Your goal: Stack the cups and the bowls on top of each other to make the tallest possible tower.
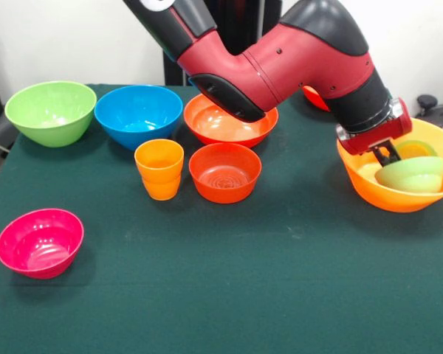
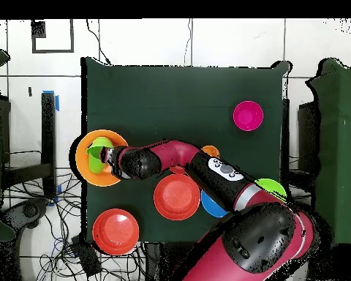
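The tool [image 1: 386, 153] reaches inside the largest glossy orange plastic bowl [image 1: 369, 184], apparently clamped on the small green bowl's [image 1: 410, 173] rim.

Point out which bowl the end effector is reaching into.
The largest orange bowl at the table's edge: the end effector is inside it, and it alone holds a small green bowl; the other bowls sit empty.

Dark green table cloth [image 1: 280, 295] covers table; tangled cables [image 2: 39, 234] on white tiled floor [image 2: 134, 44].
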Available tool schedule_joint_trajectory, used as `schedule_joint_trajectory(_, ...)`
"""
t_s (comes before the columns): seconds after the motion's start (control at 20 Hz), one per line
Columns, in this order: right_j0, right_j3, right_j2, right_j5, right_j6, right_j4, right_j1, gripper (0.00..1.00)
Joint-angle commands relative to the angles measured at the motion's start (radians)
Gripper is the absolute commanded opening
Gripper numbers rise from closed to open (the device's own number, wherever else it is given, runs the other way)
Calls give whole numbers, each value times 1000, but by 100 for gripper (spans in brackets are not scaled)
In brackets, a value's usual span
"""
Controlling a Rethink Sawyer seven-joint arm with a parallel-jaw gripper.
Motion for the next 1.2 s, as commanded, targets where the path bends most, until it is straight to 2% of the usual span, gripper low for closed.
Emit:
schedule_joint_trajectory(0.05, 35, -70, -39, 142, -170, -38, -28, 0)
schedule_joint_trajectory(0.2, 48, -55, 0, 319, -165, 63, -160, 0)
schedule_joint_trajectory(0.3, 69, -78, 15, 445, -163, 122, -236, 0)
schedule_joint_trajectory(0.4, 102, -130, 14, 561, -174, 157, -281, 0)
schedule_joint_trajectory(0.55, 143, -198, 9, 669, -171, 181, -309, 0)
schedule_joint_trajectory(0.8, 176, -263, 9, 732, -163, 184, -312, 0)
schedule_joint_trajectory(1.2, 183, -284, 7, 769, -181, 175, -328, 0)
